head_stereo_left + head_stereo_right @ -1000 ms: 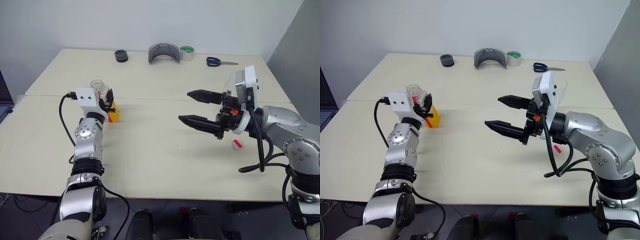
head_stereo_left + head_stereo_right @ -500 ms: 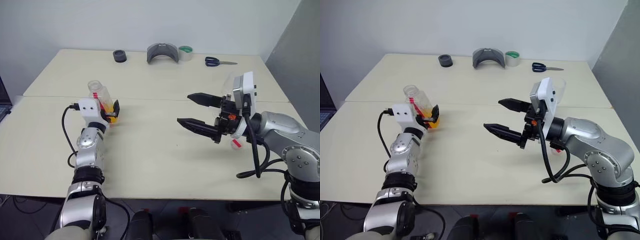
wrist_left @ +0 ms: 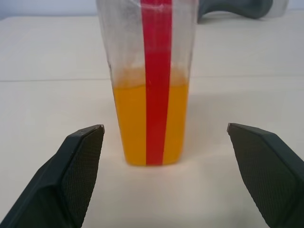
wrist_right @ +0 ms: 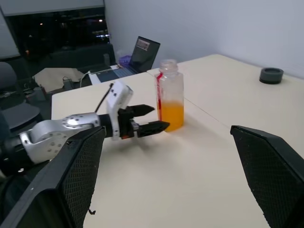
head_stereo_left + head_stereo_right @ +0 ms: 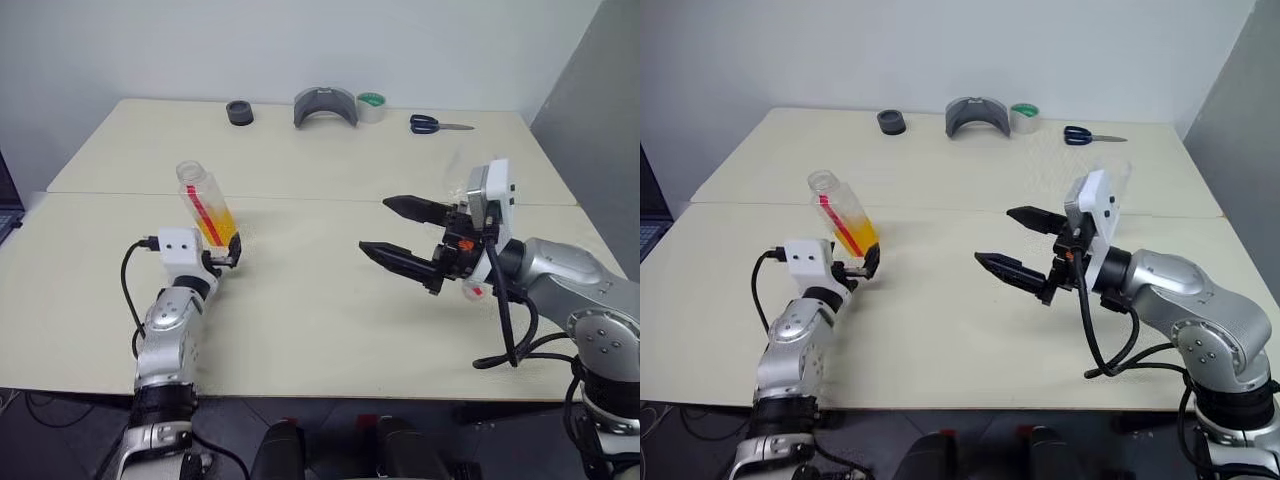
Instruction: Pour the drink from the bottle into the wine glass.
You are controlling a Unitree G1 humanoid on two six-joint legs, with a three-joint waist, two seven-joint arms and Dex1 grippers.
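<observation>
Table [image 5: 330, 330] | bottle [image 5: 207, 210]: clear, capless, red stripe, orange drink [image 3: 130, 123] low | both grippers spread, empty

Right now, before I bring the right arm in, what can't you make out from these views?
- Wine glass: in the head views, its lower part is hidden behind the wrist of the right gripper. Its contents cannot be told.
- Bottle: in the left wrist view, its neck and mouth are cut off by the picture's edge.
- Small white-and-red piece: in the head views, it lies partly under the right arm and is too small to identify.
</observation>
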